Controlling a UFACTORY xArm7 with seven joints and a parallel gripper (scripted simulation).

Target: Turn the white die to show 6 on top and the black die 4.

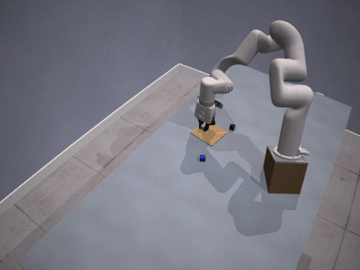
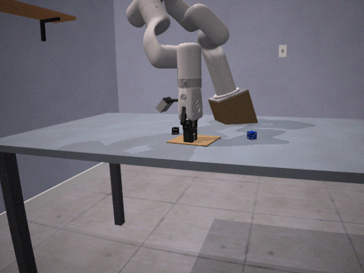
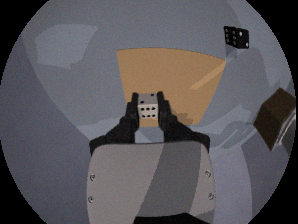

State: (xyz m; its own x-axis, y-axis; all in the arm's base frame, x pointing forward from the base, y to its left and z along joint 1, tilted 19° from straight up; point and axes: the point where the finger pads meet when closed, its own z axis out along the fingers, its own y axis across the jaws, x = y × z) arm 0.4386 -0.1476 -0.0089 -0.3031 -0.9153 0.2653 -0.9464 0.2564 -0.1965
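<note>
My gripper (image 1: 204, 128) (image 2: 190, 138) (image 3: 147, 99) is shut on the white die (image 3: 148, 110), low over the mat (image 1: 214, 139) (image 2: 207, 141) (image 3: 150, 70). In the wrist view the face towards the palm, the upper one, shows 6, and the side face towards the camera shows 2. Whether the die touches the mat is hard to tell. The black die (image 1: 232, 127) (image 2: 175, 130) (image 3: 236, 37) lies on the table beside the mat; its top number is unclear. The blue die (image 1: 202, 158) (image 2: 251, 135) lies on the table on another side, its pips too small to read.
The arm's base stands on a brown box (image 1: 284, 178) (image 2: 233, 108) (image 3: 274, 119) on the table. The wrist camera (image 2: 163, 104) sticks out from the gripper on the black die's side. Arm shadows fall across the table (image 1: 115, 214) (image 2: 100, 126).
</note>
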